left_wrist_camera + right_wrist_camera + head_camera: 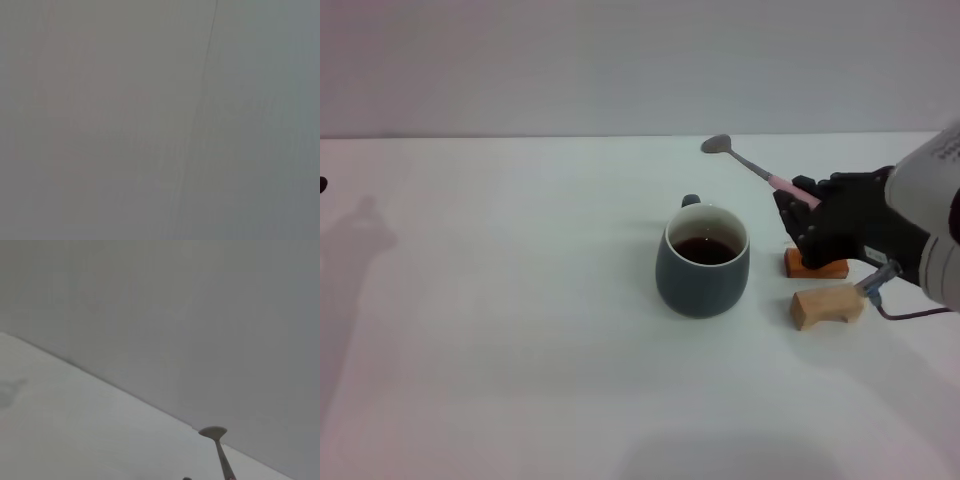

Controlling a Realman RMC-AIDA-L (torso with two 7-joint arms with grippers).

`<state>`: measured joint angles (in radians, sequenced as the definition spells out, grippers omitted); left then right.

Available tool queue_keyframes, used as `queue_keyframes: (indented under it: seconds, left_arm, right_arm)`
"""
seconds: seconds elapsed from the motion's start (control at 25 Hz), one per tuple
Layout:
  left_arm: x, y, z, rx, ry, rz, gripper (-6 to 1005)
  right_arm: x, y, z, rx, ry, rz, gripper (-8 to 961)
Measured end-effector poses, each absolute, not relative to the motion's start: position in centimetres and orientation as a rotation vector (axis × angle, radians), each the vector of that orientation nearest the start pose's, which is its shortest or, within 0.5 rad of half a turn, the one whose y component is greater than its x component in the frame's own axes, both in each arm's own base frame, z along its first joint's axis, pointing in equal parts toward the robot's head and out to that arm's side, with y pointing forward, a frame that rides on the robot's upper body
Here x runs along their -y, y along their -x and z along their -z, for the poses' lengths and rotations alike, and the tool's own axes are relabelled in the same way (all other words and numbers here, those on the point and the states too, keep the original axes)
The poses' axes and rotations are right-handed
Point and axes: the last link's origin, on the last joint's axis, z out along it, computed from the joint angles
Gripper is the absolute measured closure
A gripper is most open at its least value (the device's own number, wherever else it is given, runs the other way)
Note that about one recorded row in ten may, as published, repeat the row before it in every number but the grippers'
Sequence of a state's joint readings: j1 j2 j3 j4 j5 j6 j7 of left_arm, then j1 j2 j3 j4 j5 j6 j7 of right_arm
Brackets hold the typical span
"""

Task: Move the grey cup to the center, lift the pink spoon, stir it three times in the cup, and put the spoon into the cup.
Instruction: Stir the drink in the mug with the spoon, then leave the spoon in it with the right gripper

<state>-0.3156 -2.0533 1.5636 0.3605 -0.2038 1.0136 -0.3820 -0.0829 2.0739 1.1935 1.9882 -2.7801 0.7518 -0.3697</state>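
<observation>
Right claw [807, 203] round pink spoon [760, 172]

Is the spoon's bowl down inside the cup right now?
No. In the head view the pink spoon is held up by the right tool, its bowl raised beyond the grey cup.

Glossy ceramic grey cup [702, 270], metal-bowled pink spoon [752, 164], matt wooden block [826, 306]

Orange block [815, 267] and light wooden block [827, 306] close together on white table [500, 330].
</observation>
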Motion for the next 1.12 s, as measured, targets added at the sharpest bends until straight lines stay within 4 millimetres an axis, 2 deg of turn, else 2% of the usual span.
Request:
queue_keyframes:
  seconds: [0.2, 0.44, 0.88, 1.12]
  left_arm:
    - [-33.9, 35.1, -4.0, 0.692, 1.400, 0.809, 1001]
    - [-33.8, 35.1, -4.0, 0.694, 1.399, 0.810, 1001]
    - [-33.8, 35.1, -3.9, 0.701, 1.395, 0.820, 1001]
    - [-33.8, 35.0, -3.9, 0.699, 1.395, 0.822, 1001]
  right_arm:
    - [-28.4, -13.2, -1.4, -0.502, 2.243, -0.092, 799]
    - [-29.3, -12.3, -1.6, -0.503, 2.304, 0.005, 799]
    - [-31.5, -10.7, -2.2, -0.640, 2.449, -0.006, 799]
    - [-32.5, -9.7, -3.5, -0.688, 2.493, 0.012, 799]
